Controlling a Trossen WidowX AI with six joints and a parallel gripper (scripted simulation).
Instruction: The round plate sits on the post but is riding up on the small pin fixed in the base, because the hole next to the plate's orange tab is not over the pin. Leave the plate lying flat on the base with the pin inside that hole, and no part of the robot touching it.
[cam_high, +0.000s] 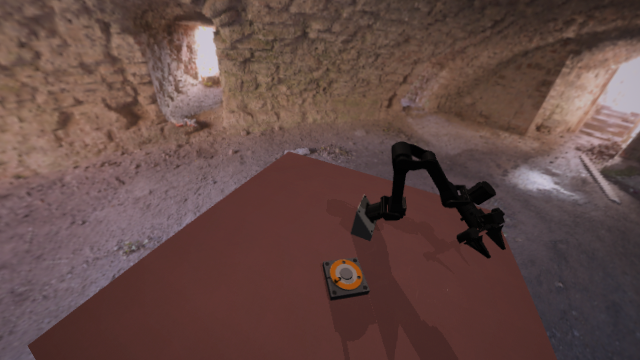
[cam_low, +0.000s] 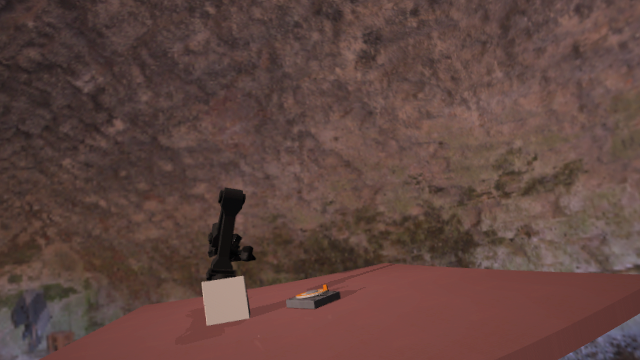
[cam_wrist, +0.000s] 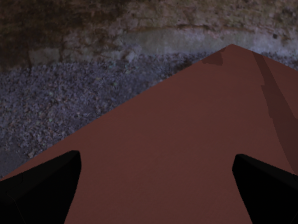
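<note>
- Your gripper (cam_high: 484, 243) hangs off to the side near the table edge, well apart from the plate; fingers spread wide, nothing between them.
- Round orange plate (cam_high: 346, 274) sits on the grey base (cam_high: 345, 292), mid-table (cam_high: 225, 280).
- From the exterior view you see the plate (cam_low: 311, 292) tilted, the orange tab (cam_low: 324, 287) side riding higher.
- Pin and hole too small to make out.

My arm (cam_high: 415, 170) is matte black all over, slim boxy links with rounded joint housings. Its base sits on a wedge-shaped mount (cam_high: 363, 223), grey in the top view, pale beige face in the exterior view. The gripper (cam_high: 486, 245) has two dark fingers tapering to points. Can't make out cables or markings.
</note>
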